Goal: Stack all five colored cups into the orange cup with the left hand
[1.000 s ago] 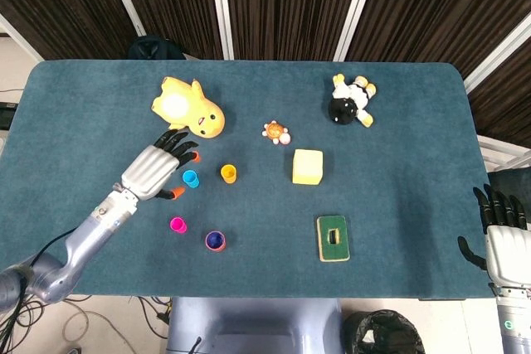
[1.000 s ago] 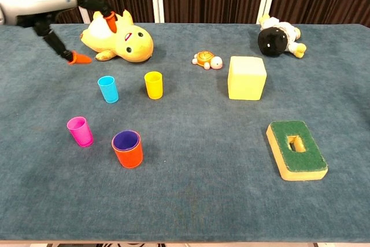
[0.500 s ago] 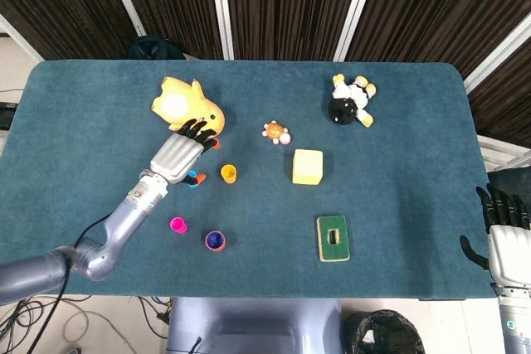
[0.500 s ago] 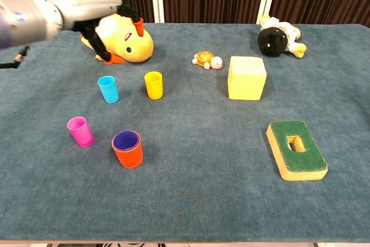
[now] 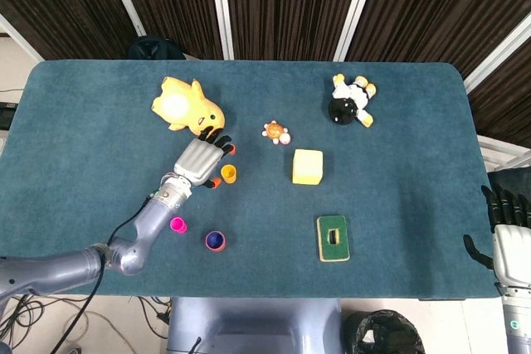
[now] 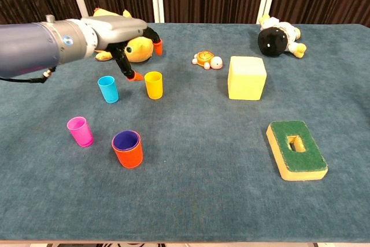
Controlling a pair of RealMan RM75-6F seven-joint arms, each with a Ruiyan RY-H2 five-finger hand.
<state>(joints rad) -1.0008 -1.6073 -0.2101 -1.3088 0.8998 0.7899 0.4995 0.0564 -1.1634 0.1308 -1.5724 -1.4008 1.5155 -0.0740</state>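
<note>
Empty left hand (image 6: 124, 30), fingers (image 6: 129, 71) apparently spread.

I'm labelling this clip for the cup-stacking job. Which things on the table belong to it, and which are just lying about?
Belong to the job:
orange cup with a purple cup inside
pink cup
blue cup
yellow cup
left hand

Just lying about:
yellow plush
toy turtle
yellow block
green sponge
black-and-white plush
</note>
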